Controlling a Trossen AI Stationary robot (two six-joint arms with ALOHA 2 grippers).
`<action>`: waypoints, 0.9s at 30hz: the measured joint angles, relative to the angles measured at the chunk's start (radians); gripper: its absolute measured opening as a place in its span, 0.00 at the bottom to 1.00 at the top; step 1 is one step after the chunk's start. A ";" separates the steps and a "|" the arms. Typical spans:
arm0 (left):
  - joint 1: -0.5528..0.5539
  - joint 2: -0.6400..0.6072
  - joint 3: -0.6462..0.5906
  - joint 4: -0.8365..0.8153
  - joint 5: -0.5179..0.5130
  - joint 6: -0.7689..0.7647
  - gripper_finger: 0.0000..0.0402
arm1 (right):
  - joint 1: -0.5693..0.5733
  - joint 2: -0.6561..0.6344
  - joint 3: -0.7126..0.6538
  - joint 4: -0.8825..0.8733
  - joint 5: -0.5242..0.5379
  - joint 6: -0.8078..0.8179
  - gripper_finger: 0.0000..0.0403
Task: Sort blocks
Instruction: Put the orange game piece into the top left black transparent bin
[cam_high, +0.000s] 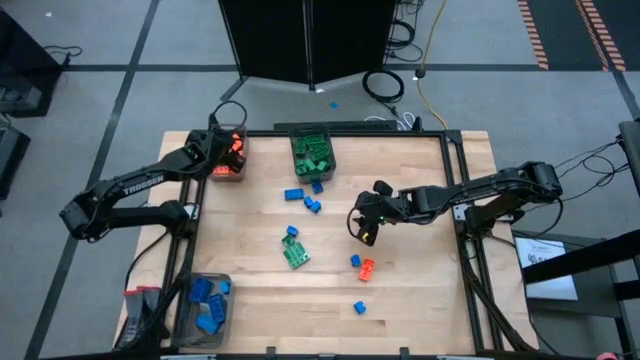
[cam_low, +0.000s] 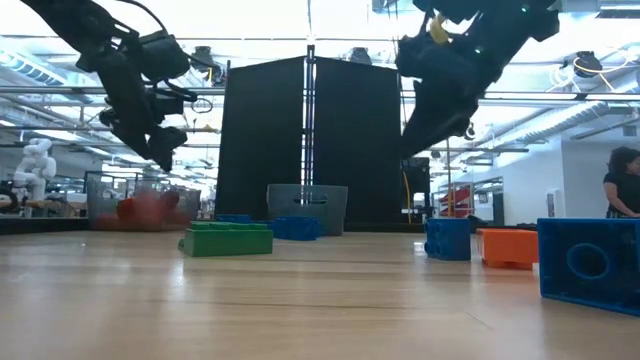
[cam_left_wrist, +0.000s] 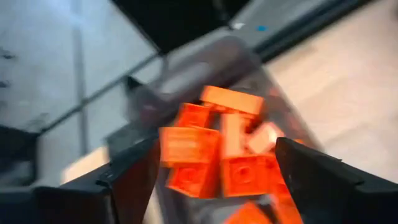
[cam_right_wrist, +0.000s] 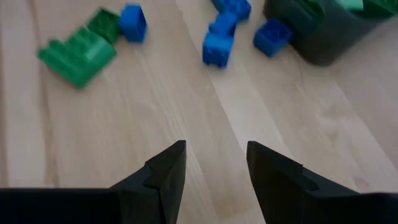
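My left gripper (cam_high: 226, 150) (cam_left_wrist: 214, 149) is open above the bin of orange blocks (cam_high: 229, 160) at the table's far left. Orange blocks (cam_left_wrist: 224, 168) lie piled below and between its fingers. My right gripper (cam_high: 362, 226) (cam_right_wrist: 216, 149) is open and empty above bare table right of the middle. Ahead of it lie loose green blocks (cam_right_wrist: 78, 50) and blue blocks (cam_right_wrist: 219, 43). More loose blocks lie on the table: green (cam_high: 295, 254), blue (cam_high: 303, 197), orange (cam_high: 366, 268) and a single blue one (cam_high: 360, 307).
A bin of green blocks (cam_high: 312, 153) stands at the far middle and a bin of blue blocks (cam_high: 203, 305) at the near left corner. A raised frame (cam_high: 455, 180) edges the table. A person (cam_low: 622, 185) shows in the room beyond.
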 joint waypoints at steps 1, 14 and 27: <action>-0.001 0.000 0.000 0.000 0.037 -0.001 0.80 | 0.000 0.000 0.000 0.018 0.000 0.000 0.41; -0.142 0.000 0.000 0.178 0.871 -0.058 0.81 | -0.001 0.000 0.000 0.060 -0.042 0.055 0.41; -0.466 0.000 -0.001 0.444 1.009 -0.104 0.81 | 0.175 0.038 0.001 0.098 -0.328 0.122 0.41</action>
